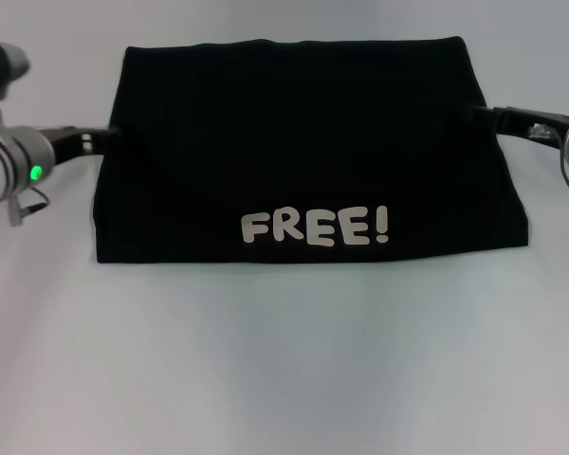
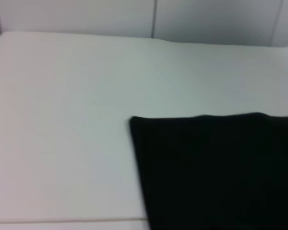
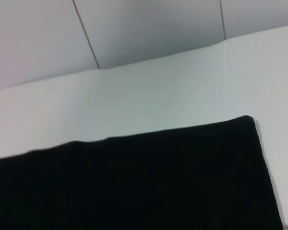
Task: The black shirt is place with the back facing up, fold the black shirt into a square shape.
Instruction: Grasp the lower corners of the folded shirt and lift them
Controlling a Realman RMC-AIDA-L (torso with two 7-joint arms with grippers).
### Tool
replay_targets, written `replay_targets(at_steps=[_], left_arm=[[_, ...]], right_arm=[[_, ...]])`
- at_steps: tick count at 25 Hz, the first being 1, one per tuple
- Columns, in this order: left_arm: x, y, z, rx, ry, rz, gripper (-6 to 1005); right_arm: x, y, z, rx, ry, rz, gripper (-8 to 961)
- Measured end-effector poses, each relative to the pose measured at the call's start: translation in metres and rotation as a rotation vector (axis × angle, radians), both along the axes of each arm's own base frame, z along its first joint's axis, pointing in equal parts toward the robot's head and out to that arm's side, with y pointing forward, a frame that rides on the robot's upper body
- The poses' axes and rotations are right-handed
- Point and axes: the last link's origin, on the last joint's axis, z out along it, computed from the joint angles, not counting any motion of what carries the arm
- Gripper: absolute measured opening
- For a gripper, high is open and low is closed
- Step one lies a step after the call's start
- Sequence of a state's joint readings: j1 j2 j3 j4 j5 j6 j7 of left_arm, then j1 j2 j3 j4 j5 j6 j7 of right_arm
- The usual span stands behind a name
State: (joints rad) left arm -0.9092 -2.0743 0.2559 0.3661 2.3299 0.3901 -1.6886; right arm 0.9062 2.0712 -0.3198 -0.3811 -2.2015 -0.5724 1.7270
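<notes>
Matt black cloth shirt (image 1: 303, 123) with pale print (image 1: 316, 228); smooth matt white table (image 1: 284, 370).

Both arms have silver-grey cylindrical wrists with indicator lights (left green, right cyan) and black end sections; thin cables trail below.

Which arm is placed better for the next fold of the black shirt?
Neither clearly: the left tool and right tool each meet a side edge of the black shirt, at similar height. Probably both work together.

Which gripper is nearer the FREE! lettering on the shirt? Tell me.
Neither clearly. The left gripper is at the black shirt's left edge, the right gripper at its right edge, both about equally far from the FREE! print.
</notes>
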Motion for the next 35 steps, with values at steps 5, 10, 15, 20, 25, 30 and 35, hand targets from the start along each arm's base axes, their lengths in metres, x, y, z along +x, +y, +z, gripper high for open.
replay_targets(at_steps=[5, 10, 15, 20, 25, 30, 35], left_arm=[[-0.011, -0.005, 0.019, 0.037, -0.055, 0.015, 655], [-0.017, -0.033, 0.029, -0.085, -0.209, -0.07, 661], [-0.021, -0.072, 0.04, -0.214, -0.329, -0.15, 660], [-0.03, -0.1, 0.04, -0.291, -0.39, -0.149, 656], [-0.051, -0.117, 0.037, -0.275, -0.422, -0.059, 638], [-0.055, -0.12, 0.023, -0.287, -0.437, -0.031, 621], [-0.05, -0.112, 0.005, -0.324, -0.39, -0.023, 604]], right_arm=[[0.003, -0.004, 0.012, 0.011, 0.075, 0.025, 674], [0.013, -0.02, 0.025, -0.021, 0.152, 0.084, 688], [0.023, -0.044, 0.036, -0.087, 0.214, 0.157, 683], [0.03, -0.067, 0.044, -0.158, 0.263, 0.215, 683], [0.043, -0.082, 0.046, -0.173, 0.283, 0.205, 683], [0.046, -0.085, 0.044, -0.173, 0.29, 0.196, 683], [0.044, -0.084, 0.04, -0.175, 0.291, 0.196, 684]])
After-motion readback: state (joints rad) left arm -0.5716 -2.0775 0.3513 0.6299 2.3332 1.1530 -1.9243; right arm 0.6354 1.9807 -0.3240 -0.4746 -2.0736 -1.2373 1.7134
